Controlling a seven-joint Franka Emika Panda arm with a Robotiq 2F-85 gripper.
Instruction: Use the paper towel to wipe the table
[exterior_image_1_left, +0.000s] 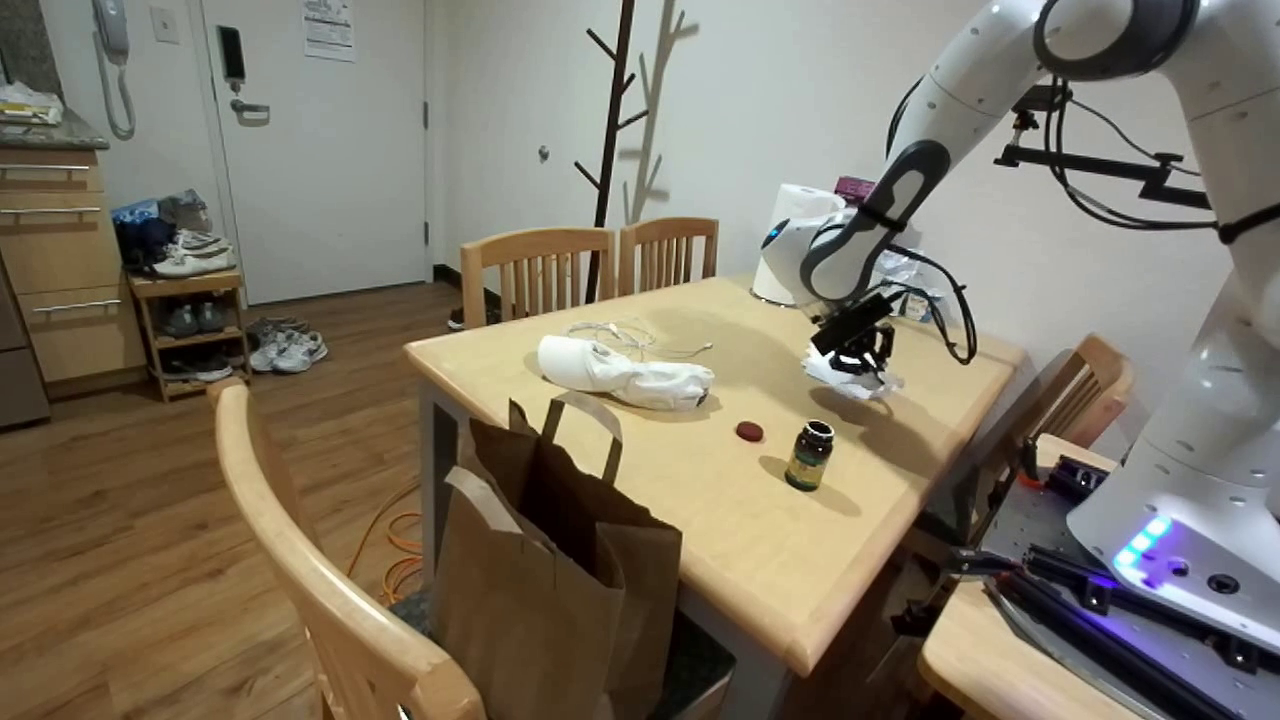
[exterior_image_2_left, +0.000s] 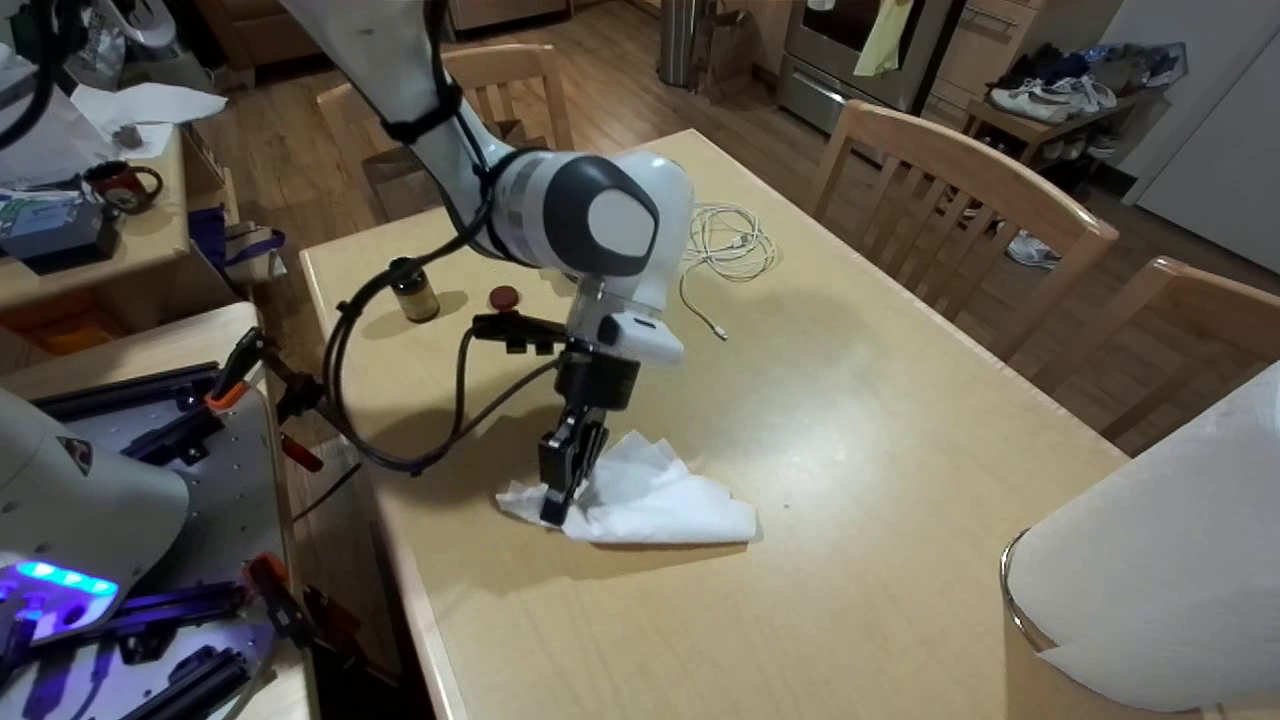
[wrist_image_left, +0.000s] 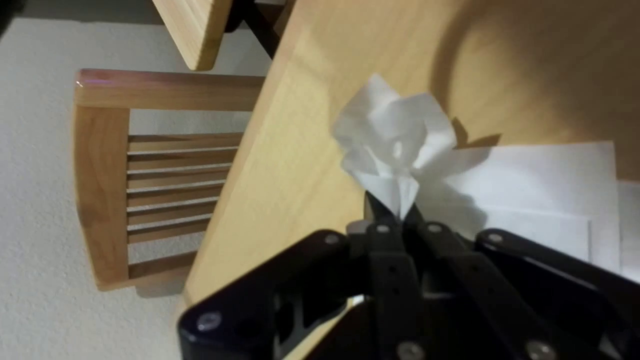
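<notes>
Towel (exterior_image_2_left: 665, 505) in the grip, I judge the grasp done and wiping, at or near its start, to be the step in hand. Left to right in an exterior view, the jar (exterior_image_2_left: 415, 292) stands upright on the table (exterior_image_2_left: 880, 610), with the red lid (exterior_image_2_left: 504, 298) near it. Then comes my gripper (wrist_image_left: 395, 210): in the wrist view its jaws are together, clamped on a gathered tuft of the towel. From there the rest of the towel spreads rightward over the table, partly folded; how firmly it touches, I cannot tell. Farther right lies the coiled cable (exterior_image_2_left: 735, 245), and at the far right stands the roll (exterior_image_2_left: 1160, 560). The next move, I think, calls for holding the pinch, pressing lightly and sweeping low toward the roll, stopping short of it; too much push could bunch or tear the towel.
</notes>
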